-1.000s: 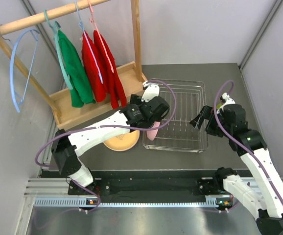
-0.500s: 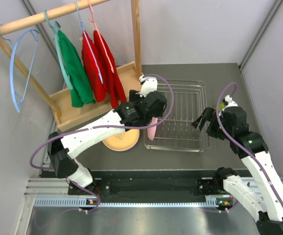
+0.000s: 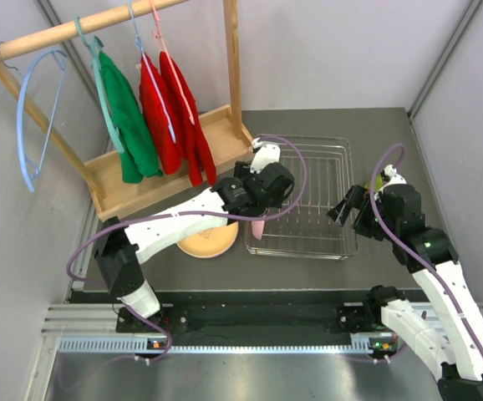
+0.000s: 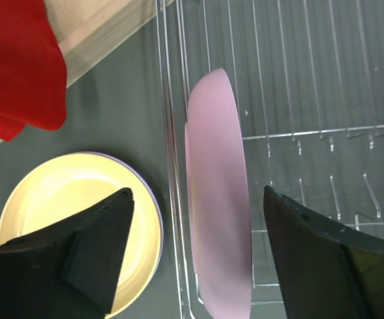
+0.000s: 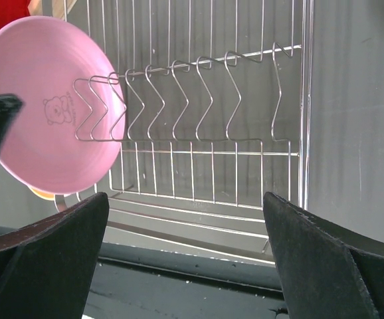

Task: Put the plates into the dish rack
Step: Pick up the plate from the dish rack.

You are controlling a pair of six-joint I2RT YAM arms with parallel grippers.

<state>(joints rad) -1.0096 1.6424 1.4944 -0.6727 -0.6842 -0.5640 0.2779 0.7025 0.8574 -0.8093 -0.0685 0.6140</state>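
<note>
From above, the left gripper (image 3: 261, 215) has shifted slightly over the left end of the dish rack (image 3: 346, 196), above the pink plate (image 3: 259, 227). Left wrist: its fingers are spread either side of the plate (image 4: 217, 199), not touching it. The plate stands on edge just inside the rack wall. Right wrist: the right gripper (image 5: 185, 199) is spread wide and empty, and the plate (image 5: 39, 126) sits against the end dividers. If not seated between the wires, the plate could topple, or a finger could clip it.

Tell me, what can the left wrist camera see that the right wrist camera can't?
Only the left wrist: the yellow plate lying flat on the table, much of its face showing; the right wrist catches just a sliver. Only the right wrist: the little bear print on the pink plate. Both: the pink plate standing on edge in the dish rack.
</note>
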